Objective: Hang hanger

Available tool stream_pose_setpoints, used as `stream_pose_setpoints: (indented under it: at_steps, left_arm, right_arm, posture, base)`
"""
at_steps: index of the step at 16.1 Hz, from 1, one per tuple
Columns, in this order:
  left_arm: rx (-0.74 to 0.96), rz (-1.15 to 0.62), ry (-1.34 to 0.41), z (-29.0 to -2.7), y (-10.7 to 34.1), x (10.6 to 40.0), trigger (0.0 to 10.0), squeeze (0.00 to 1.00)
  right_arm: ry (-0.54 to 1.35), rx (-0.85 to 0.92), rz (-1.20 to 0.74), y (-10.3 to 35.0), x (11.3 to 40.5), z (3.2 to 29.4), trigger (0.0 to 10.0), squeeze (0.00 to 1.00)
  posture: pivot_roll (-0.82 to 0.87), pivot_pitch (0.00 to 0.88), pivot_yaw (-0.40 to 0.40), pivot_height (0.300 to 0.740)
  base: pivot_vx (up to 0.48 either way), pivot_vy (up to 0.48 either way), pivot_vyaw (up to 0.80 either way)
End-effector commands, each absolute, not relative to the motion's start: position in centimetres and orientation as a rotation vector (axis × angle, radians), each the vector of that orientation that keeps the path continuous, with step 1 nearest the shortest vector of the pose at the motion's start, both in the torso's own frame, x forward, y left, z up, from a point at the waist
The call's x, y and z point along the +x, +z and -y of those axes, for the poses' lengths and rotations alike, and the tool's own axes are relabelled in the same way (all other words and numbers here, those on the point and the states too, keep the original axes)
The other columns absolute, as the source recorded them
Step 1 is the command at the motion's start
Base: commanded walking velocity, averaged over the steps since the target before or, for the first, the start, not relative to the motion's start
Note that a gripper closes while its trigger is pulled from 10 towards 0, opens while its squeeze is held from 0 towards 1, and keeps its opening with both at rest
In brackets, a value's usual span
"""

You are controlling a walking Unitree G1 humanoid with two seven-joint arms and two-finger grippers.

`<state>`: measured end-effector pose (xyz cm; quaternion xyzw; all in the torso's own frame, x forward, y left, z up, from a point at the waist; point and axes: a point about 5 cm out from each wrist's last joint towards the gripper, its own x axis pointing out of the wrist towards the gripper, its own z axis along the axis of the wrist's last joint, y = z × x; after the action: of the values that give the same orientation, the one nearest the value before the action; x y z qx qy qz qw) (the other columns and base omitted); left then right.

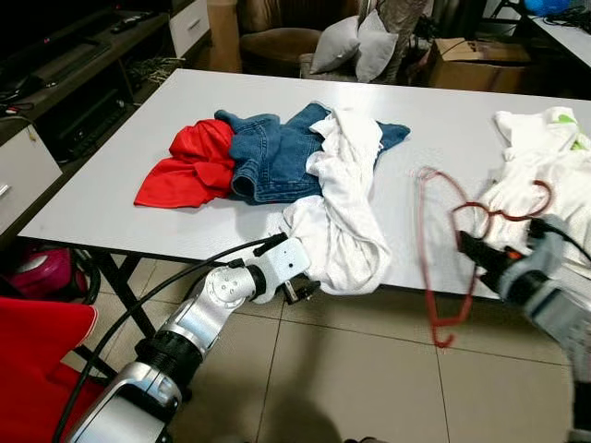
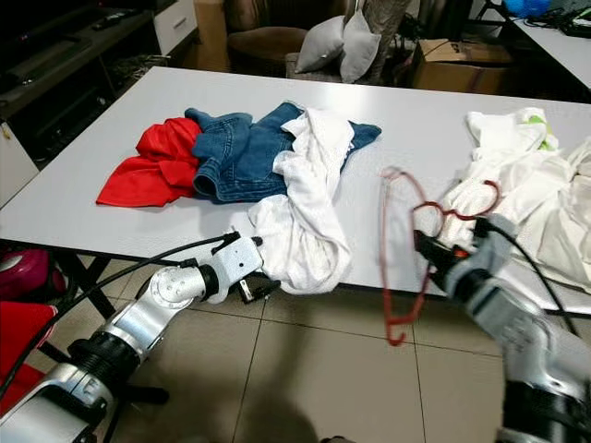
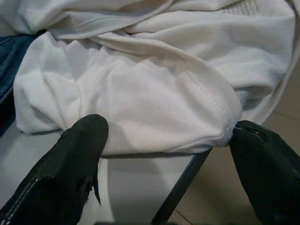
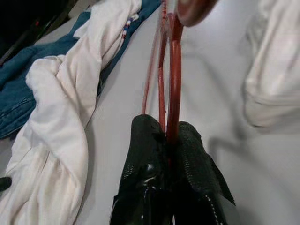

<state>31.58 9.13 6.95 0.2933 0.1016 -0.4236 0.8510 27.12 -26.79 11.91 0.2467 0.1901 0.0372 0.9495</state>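
Observation:
A thin red hanger (image 1: 425,249) hangs tilted over the white table's (image 1: 138,212) front edge, its hook near my right gripper (image 1: 466,245). That gripper is shut on the hanger's wire (image 4: 173,70), as the right wrist view shows. A white garment (image 1: 342,212) drapes over the table's front edge. My left gripper (image 1: 309,291) is low at that edge, open, with one finger (image 3: 79,150) on each side of the garment's hanging fold (image 3: 154,84).
Blue jeans (image 1: 272,152) and a red garment (image 1: 189,166) lie mid-table; more white clothes (image 1: 545,166) lie at the right. Behind the table stand a chair with grey cushions (image 1: 355,41) and a cardboard box (image 1: 476,60). A dark TV cabinet (image 1: 65,83) runs along the left.

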Motion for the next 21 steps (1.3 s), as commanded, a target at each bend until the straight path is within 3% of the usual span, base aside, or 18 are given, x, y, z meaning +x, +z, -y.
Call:
stream_pose_setpoints:
  at_steps: [1,5,9,10,11,12,15,17,18,19,20,21]
  left_arm:
    - [0.616,-0.111,-0.739,-10.3,9.8,33.8,10.0,0.00]
    - [0.564,-0.004,-0.659,-10.3,11.7,34.8,10.0,0.00]
    - [0.422,0.004,-0.765,-10.2,12.1,33.8,10.0,0.00]
    - [0.425,-0.048,-0.842,-10.5,11.4,33.0,10.0,0.44]
    - [0.425,-0.048,-0.842,-10.5,11.4,33.0,10.0,0.44]
    - [0.503,-0.123,-0.858,-11.8,10.5,32.3,10.0,1.00]
    - [0.420,-0.100,-0.817,-12.0,11.3,32.5,10.0,1.00]
    - [0.249,-0.090,-0.785,-11.0,12.0,32.6,10.0,1.00]
    - [0.154,-0.116,-0.783,-10.0,12.0,32.5,10.0,0.58]
    - [0.128,-0.133,-0.784,-9.2,11.8,32.5,10.0,0.08]
    - [0.132,-0.148,-0.796,-8.6,11.4,32.4,10.0,0.00]
    - [0.149,-0.169,-0.812,-8.2,11.0,32.2,10.0,0.00]
  right_arm:
    - [0.110,0.499,-0.339,13.0,26.8,26.7,10.0,0.00]
    - [0.172,0.508,-0.239,14.4,26.1,26.2,10.0,0.00]
    - [0.225,0.448,-0.144,16.2,25.2,24.9,10.0,0.00]
    - [0.239,0.405,-0.152,16.3,24.9,24.4,10.0,0.00]
    - [0.239,0.405,-0.152,16.3,24.9,24.4,10.0,0.00]
    - [0.205,0.345,-0.172,16.1,24.5,24.3,10.0,0.00]
    - [0.180,0.357,-0.148,16.2,24.4,24.4,10.0,0.00]
    - [0.175,0.355,-0.145,16.2,24.3,24.0,10.0,0.00]
    - [0.166,0.349,-0.150,16.0,24.2,23.7,10.0,0.00]
    - [0.155,0.346,-0.154,15.9,24.2,23.6,10.0,0.00]
    - [0.148,0.342,-0.157,15.8,24.1,23.5,10.0,0.00]
    - [0.145,0.341,-0.157,15.7,24.1,23.4,10.0,0.00]
  posture:
    - [-0.04,0.000,0.033,0.740]
    - [-0.04,0.000,0.035,0.740]
    - [-0.04,0.000,0.040,0.740]
    - [-0.04,0.000,0.039,0.740]
    - [-0.04,0.000,0.039,0.740]
    - [-0.04,0.000,0.036,0.740]
    - [-0.04,0.000,0.027,0.740]
    - [-0.04,0.000,0.025,0.740]
    - [-0.04,0.000,0.027,0.740]
    - [-0.04,0.000,0.027,0.740]
    - [-0.05,0.000,0.031,0.740]
    - [-0.05,0.000,0.035,0.740]
  base:
    - [0.000,0.000,0.00]
    - [0.000,0.000,0.00]
    - [0.000,0.000,0.00]
    - [0.000,0.000,0.00]
    - [0.000,0.000,0.00]
    - [0.000,0.000,0.00]
    - [0.000,0.000,0.00]
    - [0.000,0.000,0.00]
    - [0.000,0.000,0.00]
    - [0.000,0.000,0.00]
    - [0.000,0.000,0.00]
    - [0.000,0.000,0.00]
